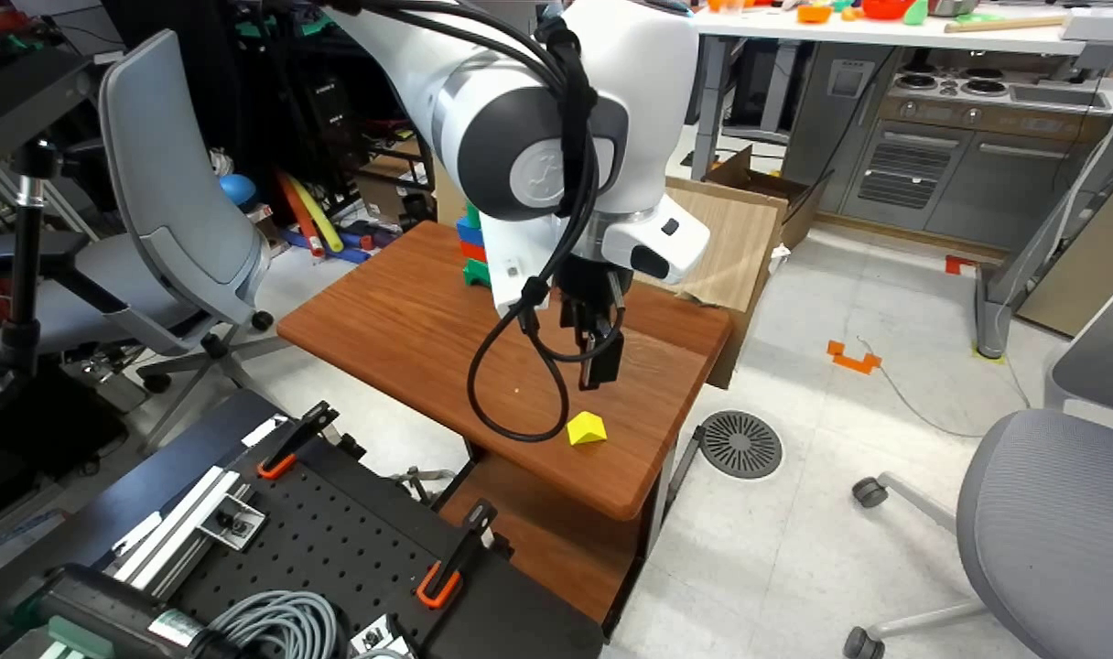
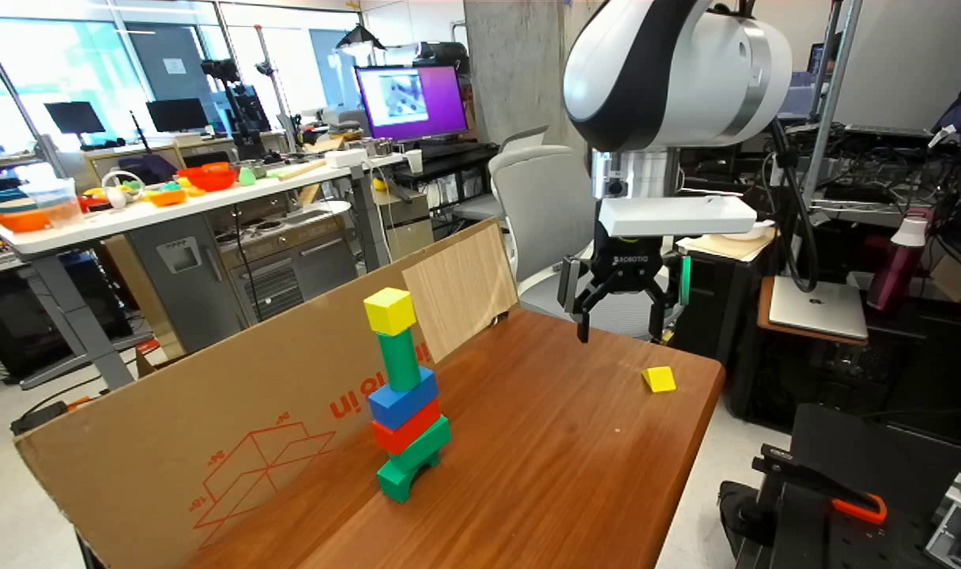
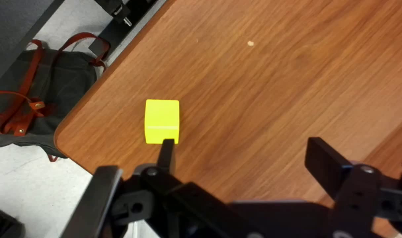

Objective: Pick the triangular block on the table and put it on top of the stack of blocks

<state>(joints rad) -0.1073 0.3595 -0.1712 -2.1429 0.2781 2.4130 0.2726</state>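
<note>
The gripper (image 2: 619, 325) hangs empty over the table (image 2: 544, 427), its jaws well apart, presumably to straddle the triangular block (image 2: 659, 380); this rests ridge-up on the table, at five o'clock from the gripper in an exterior view. Alignment appears outstanding. The stack of blocks (image 2: 404, 401), between eight and nine o'clock, ends in a flat-topped yellow block (image 2: 390, 313), judged a fair seat.

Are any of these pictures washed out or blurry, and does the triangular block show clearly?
In an exterior view, the windows look partly washed out; in the wrist view, the nearest parts of the gripper look soft, while the triangular block has crisp edges; in both exterior views it is small but distinct.
</note>
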